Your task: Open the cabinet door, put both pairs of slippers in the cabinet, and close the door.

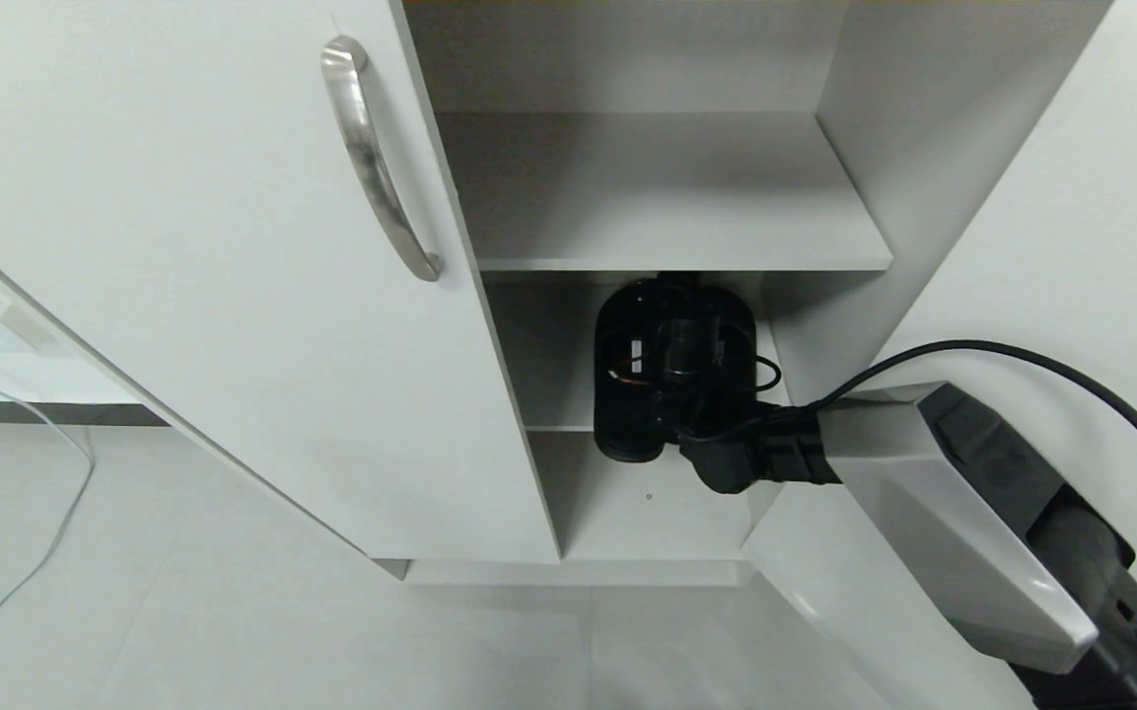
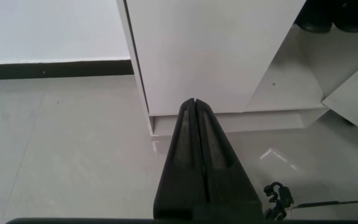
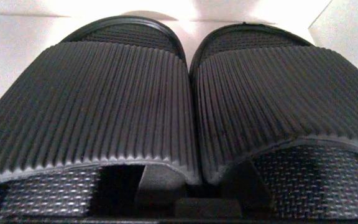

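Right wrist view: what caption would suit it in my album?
Pair of black ribbed slippers, side by side, close up against the white cabinet interior.

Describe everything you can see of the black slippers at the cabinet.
The slippers are a black pair, side by side and touching, with toes pointing into the cabinet. Each has a wide ribbed strap and a textured footbed, rubbery in look. The right claw grips them at the heel side, below the upper shelf. Whether they rest on a shelf is unclear.
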